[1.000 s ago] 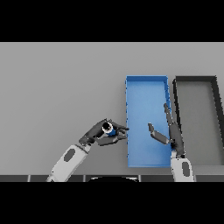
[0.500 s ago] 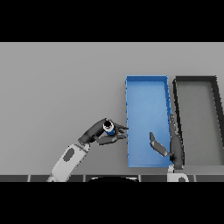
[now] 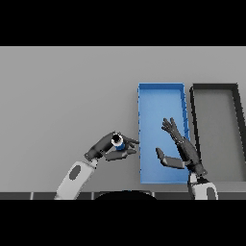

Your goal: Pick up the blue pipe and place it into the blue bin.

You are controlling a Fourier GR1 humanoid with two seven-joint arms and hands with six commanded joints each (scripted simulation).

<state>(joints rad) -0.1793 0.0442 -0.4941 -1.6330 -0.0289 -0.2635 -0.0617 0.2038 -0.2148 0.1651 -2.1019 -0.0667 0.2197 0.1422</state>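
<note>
Your left hand sits just left of the blue bin, fingers and thumb curled round the blue pipe, which you see end-on with its pale opening facing up. The pipe is held clear in the grasp, near the bin's left wall but not yet over it, so the pick looks done and the carry across is what remains. Holding it by the sides like that leaves the ends free, which should let you lower it into the bin without the fingers catching the wall first.

Moving right, the bin lies lengthways and nothing shows inside it. Your right hand hovers over its lower right part, fingers spread and straight, thumb out, holding nothing. It may crowd the drop spot, so aim for the bin's bare upper half. Farthest right, the dark bin sits just beside the blue one; it isn't your target.
</note>
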